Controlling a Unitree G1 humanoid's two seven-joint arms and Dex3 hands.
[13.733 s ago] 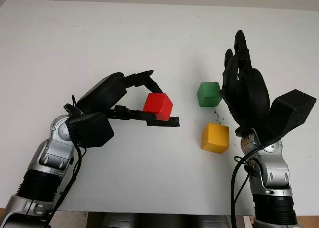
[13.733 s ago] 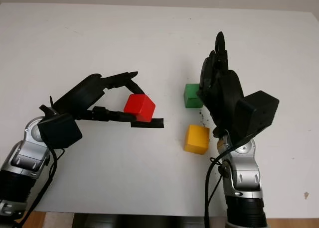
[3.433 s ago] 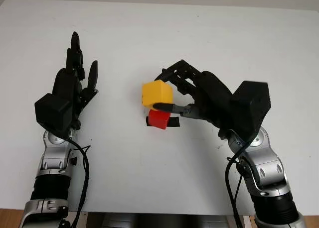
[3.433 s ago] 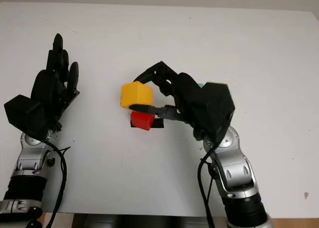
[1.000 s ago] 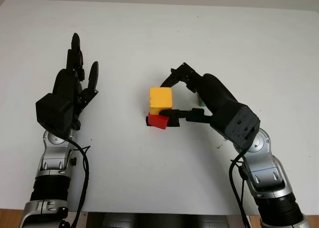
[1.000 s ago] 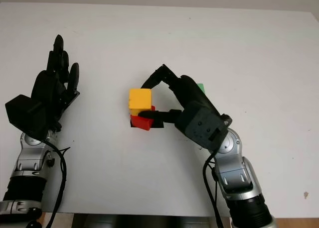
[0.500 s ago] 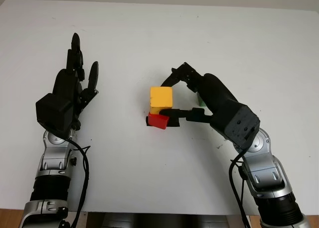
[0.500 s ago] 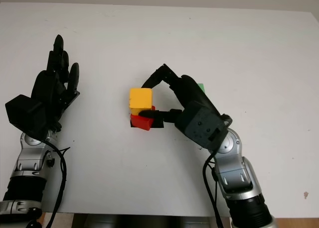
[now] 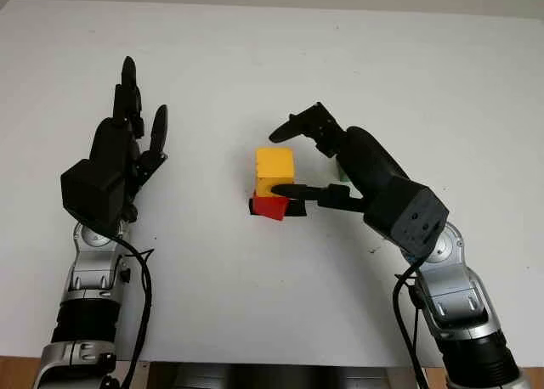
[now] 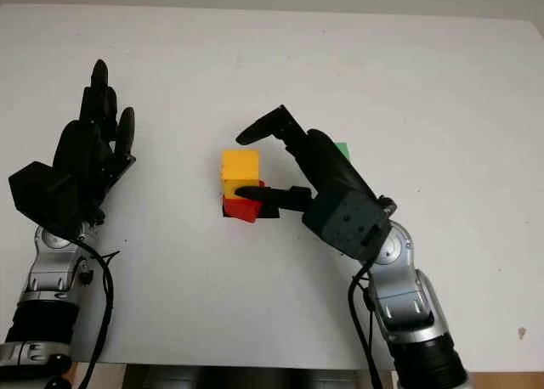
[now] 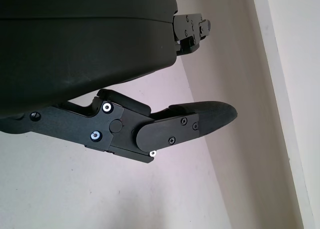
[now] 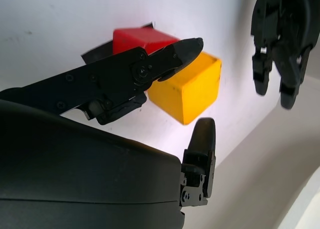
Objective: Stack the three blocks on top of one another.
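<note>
A yellow block [image 9: 274, 170] sits on top of a red block [image 9: 270, 207] near the middle of the white table [image 9: 272, 304]. My right hand [image 9: 280, 162] is open around the stack. Its upper fingers [image 9: 293, 127] stand clear above and behind the yellow block, while its thumb [image 12: 150, 64] lies along the front of the stack, close to the yellow block [image 12: 190, 89] and the red block [image 12: 140, 39]. A green block [image 10: 341, 150] lies on the table behind the right hand, mostly hidden by it. My left hand [image 9: 136, 109] is open and raised at the left, well away from the blocks.
A strip of black tape [image 9: 296, 209] marks the table under the red block. The table's far edge runs along the back [image 9: 272, 7], and its near edge lies between my forearms.
The right hand's upper fingers have lifted away from the yellow block, which stays on the red block. The left hand has moved away from the blocks and opened.
</note>
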